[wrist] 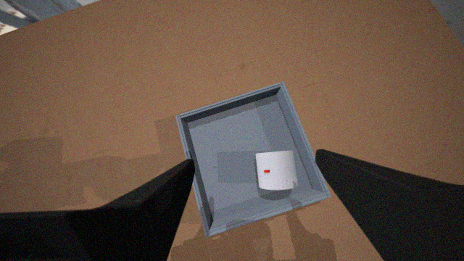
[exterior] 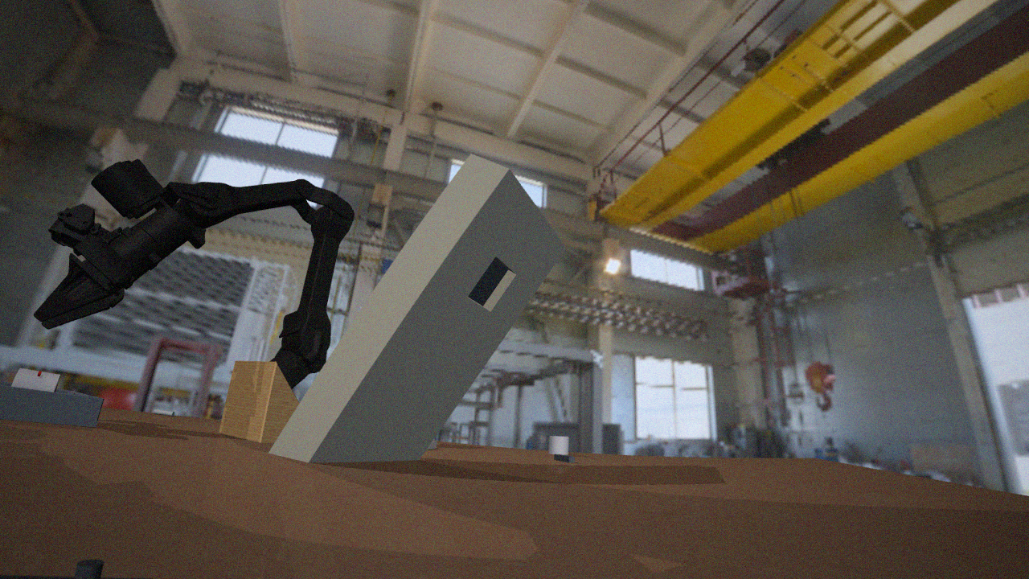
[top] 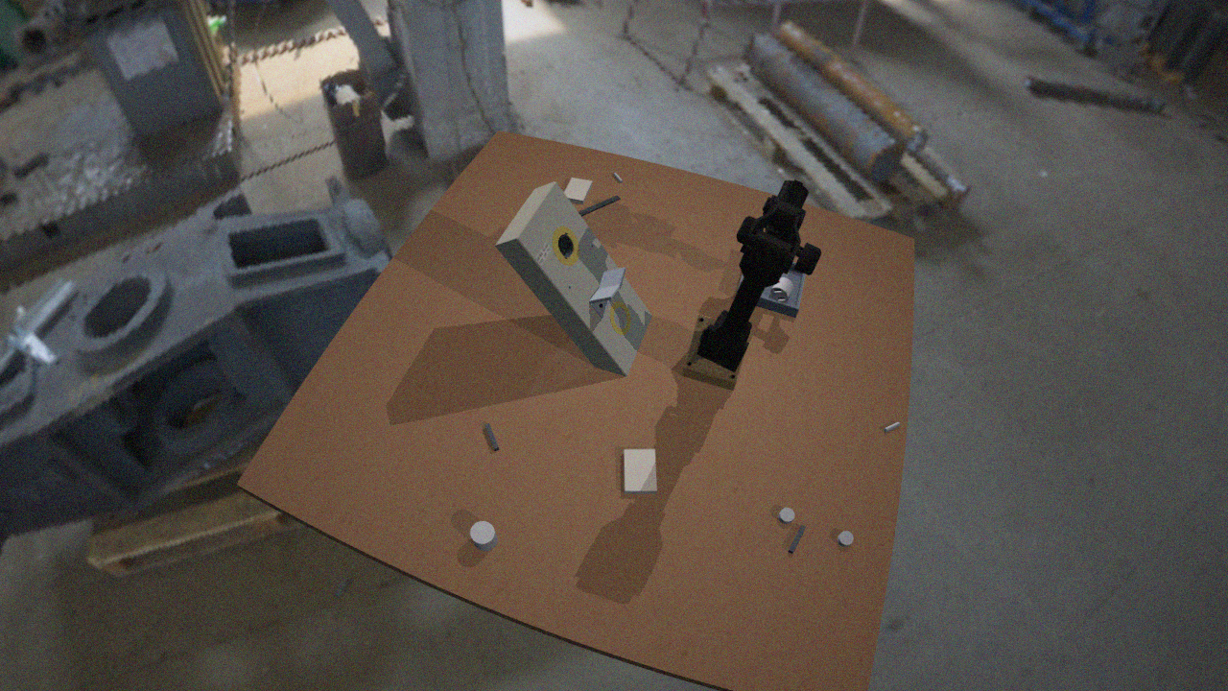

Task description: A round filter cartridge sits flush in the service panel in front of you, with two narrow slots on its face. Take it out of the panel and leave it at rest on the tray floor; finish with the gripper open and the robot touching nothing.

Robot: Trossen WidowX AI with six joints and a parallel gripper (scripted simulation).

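Resting in square grey tray [wrist: 290,109]: smooth white cylindrical cartridge [wrist: 275,170] | matte black pincer [wrist: 254,170] spread apart, empty

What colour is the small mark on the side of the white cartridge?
Red; the cartridge shows it best in the wrist view.

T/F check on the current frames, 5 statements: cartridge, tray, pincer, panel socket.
1. The cartridge lies inside the tray. True.
2. The pincer is shut on the cartridge. False: its fingers stand wide apart above the tray, holding nothing.
3. The yellow-ringed socket on the panel has the cartridge in it. False: the hole is dark and vacant.
4. The cartridge sits in the middle of the tray floor. False: in the wrist view it lies off-centre, near one wall.
5. In the exterior view, the pincer hangs in the air, clear of the tray. True.
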